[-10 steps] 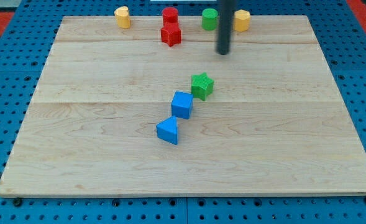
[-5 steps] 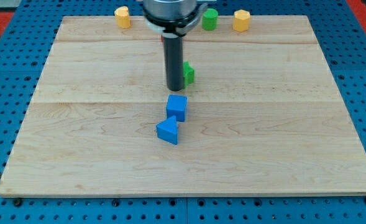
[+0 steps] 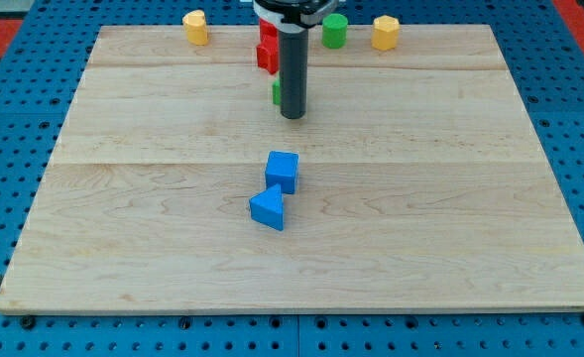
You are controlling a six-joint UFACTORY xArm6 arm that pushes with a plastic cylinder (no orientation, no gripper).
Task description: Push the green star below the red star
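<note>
The green star (image 3: 276,92) is almost wholly hidden behind my rod; only a green sliver shows at the rod's left edge, in the upper middle of the board. My tip (image 3: 292,115) rests on the board right in front of it. The red star (image 3: 267,55) sits just above the green star, partly covered by the rod. A red cylinder (image 3: 267,31) stands behind the red star, also partly hidden.
A blue cube (image 3: 283,171) and a blue triangle (image 3: 268,208) lie together mid-board. A yellow block (image 3: 195,27) is at top left, a green cylinder (image 3: 334,31) and a yellow block (image 3: 385,32) at top right. The wooden board (image 3: 470,198) lies on a blue pegboard.
My rod swept left and down, then back up toward the view's top. The green star went from beside the blue cube up to just below the red star. The blue cube shifted slightly left.
</note>
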